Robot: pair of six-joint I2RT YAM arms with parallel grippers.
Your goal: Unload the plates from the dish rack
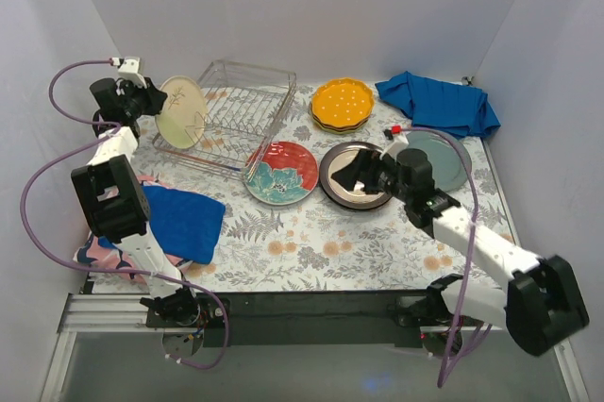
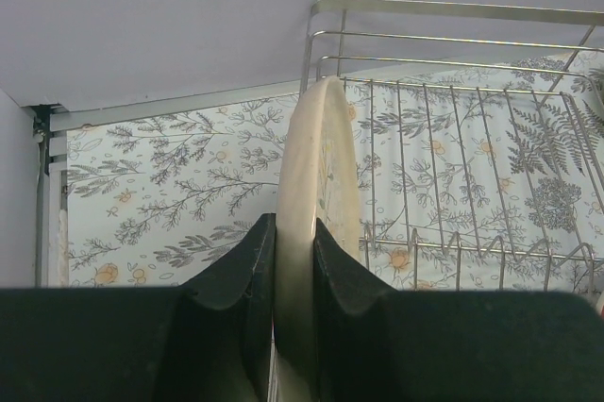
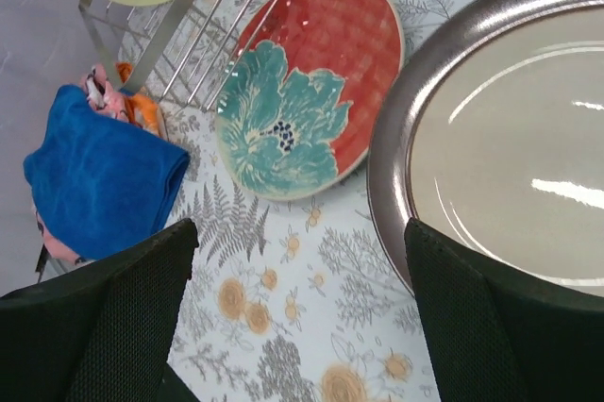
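Left gripper: clamped on the cream plate, with one black finger against each face of its rim, at the far left of the table.
Cream plate: up on edge and tilted, its sprig face turned toward the middle of the table. It is at the rack's left end; from the left wrist it stands in front of the rack's corner post.
Rack: silver wire, at the back left of the table.
Floral plate: red with a teal flower, face up, just off the rack's near right corner. Its far edge looks propped on the rack's base, though I can't be sure from here.
Dark-rimmed plate: glossy and flat on the table, just right of the floral plate.
Right gripper: jaws spread wide and holding nothing, hovering well above the dark-rimmed plate.
Grey-teal plate: flat, just right of the dark-rimmed plate and partly behind the right arm.
Orange plate: dotted, at the back to the right of the rack. It sits on a lower plate whose yellowish rim shows beneath.
Blue cloth: bunched in the back right corner, beside the orange plate.
Second blue cloth: folded by the left arm, lying over a pink-patterned thing.
Table: covered in a fern-and-flower print.
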